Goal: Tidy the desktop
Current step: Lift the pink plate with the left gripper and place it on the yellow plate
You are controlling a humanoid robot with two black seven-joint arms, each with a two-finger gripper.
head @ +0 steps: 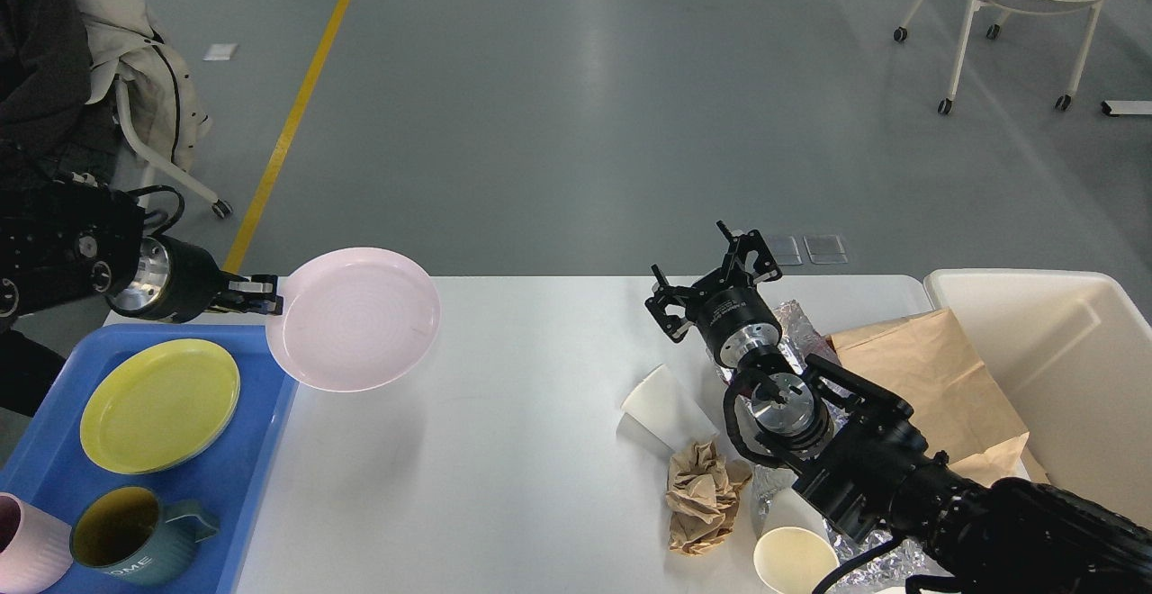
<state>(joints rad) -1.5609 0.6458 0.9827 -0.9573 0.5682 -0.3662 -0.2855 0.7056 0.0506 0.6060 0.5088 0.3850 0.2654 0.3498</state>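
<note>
The white desktop [504, 450] fills the middle of the head view. My left gripper [265, 296] is shut on the left rim of a pink plate [354, 319] and holds it above the desktop's far left corner, beside the blue tray [256, 450]. My right gripper [711, 274] is open and empty above the far right part of the desktop, fingers spread. Below it lie a tipped white paper cup [661, 407], a crumpled brown paper ball [705, 493], another tipped paper cup [795, 561], foil [796, 324] and a brown paper bag [940, 378].
The blue tray holds a yellow plate [160, 403], a teal mug [135, 535] and a pink cup [27, 544]. A cream-white bin [1053, 351] stands at the right, the bag leaning into it. A chair with coats [135, 81] stands far left; another chair [1017, 0] far right.
</note>
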